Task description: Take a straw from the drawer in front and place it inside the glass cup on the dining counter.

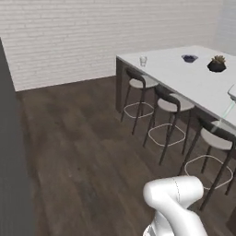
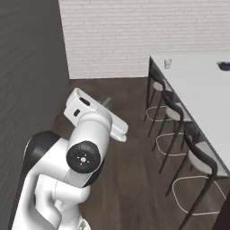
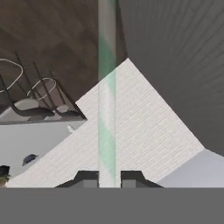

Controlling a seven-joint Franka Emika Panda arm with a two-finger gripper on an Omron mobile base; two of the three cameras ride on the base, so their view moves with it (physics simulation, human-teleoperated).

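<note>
Straw clamped in our gripper, cup on the island across the room

Left to right in the hand view: we see the dining counter (image 3: 39, 135) with its stools; the gripper (image 3: 108, 178) has its jaws pinched tight on the straw (image 3: 106, 87), which runs straight out from between the tips. In the left base view the glass cup (image 1: 143, 61) stands upright near the counter's far corner, with a dark bowl (image 1: 189, 58) and black plant pot (image 1: 216, 65) further right, well apart from it

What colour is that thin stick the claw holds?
Pale whitish-green, see-through: the straw, clearest in the hand view.
</note>
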